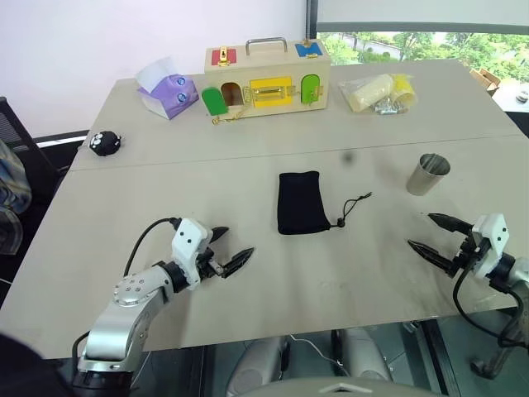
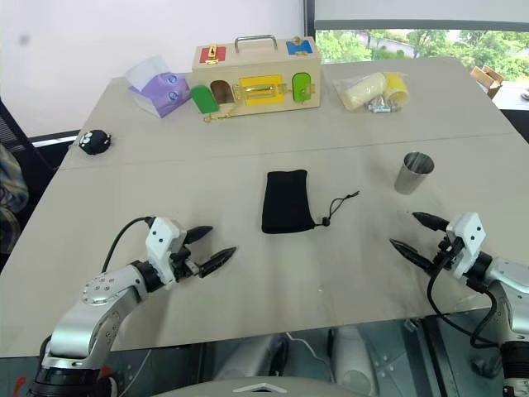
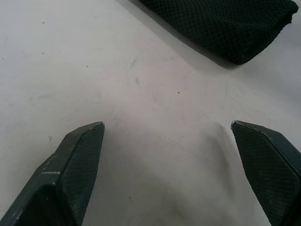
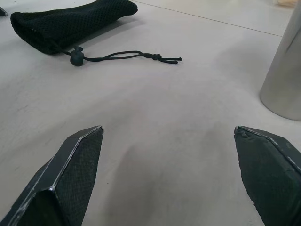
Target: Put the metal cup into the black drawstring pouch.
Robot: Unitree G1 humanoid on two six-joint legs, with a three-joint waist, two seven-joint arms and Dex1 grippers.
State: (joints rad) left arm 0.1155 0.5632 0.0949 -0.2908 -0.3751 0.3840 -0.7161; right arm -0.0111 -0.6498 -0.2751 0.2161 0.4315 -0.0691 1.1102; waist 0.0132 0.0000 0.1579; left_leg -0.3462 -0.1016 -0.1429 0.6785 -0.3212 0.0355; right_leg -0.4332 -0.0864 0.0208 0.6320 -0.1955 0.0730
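The black drawstring pouch [image 1: 298, 202] lies flat at the middle of the surface [image 1: 248, 157], its cord [image 1: 354, 205] trailing toward the metal cup [image 1: 428, 174], which stands upright well apart on the robot's right. The left end effector [image 1: 229, 249] and the right end effector [image 1: 431, 235] hover near the surface's front edge, fingers spread wide, each holding nothing.

On the counter [image 1: 248, 298], the drawstring pouch [image 1: 298, 202] lies flat at centre, the metal cup [image 1: 428, 174] upright well to its right, a latch-board box [image 1: 266, 78] behind.
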